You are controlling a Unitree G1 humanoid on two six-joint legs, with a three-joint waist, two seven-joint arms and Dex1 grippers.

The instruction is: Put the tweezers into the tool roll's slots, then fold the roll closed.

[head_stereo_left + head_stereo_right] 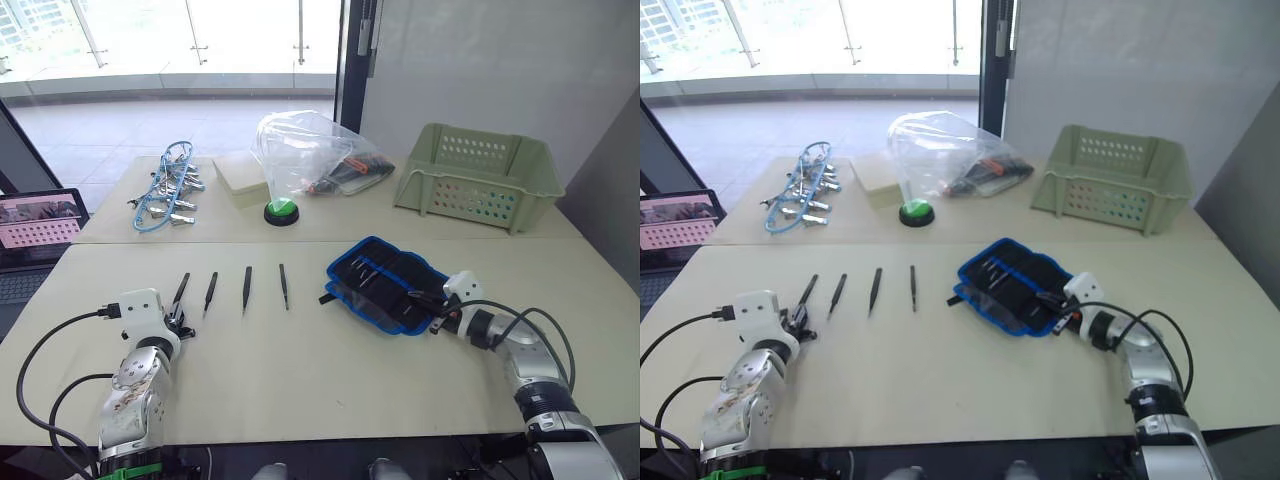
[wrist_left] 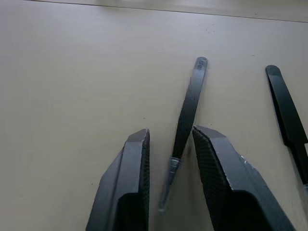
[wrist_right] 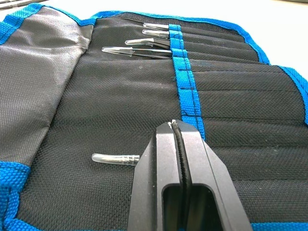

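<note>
Several black tweezers lie in a row on the table's near left. My left gripper (image 1: pixel 178 322) is open and straddles the pointed end of the leftmost tweezers (image 2: pixel 188 103), whose shaft lies close to one finger (image 2: pixel 216 163). Others rest to its right (image 1: pixel 247 288). The tool roll (image 1: pixel 390 285), black with blue edging, lies unfolded right of centre. Four capped tweezers (image 3: pixel 144 41) sit in its slots (image 3: pixel 226 62). My right gripper (image 3: pixel 176 139) is shut over the roll's inner face, with a clear-capped tweezers tip (image 3: pixel 113 159) sticking out from behind its fingers.
At the back stand a green basket (image 1: pixel 480 180), a clear plastic bag (image 1: pixel 300 150), a green button (image 1: pixel 282 210), a beige box (image 1: pixel 238 175) and silver clamps on blue cord (image 1: pixel 165 195). A laptop (image 1: pixel 35 225) sits off the table's left edge.
</note>
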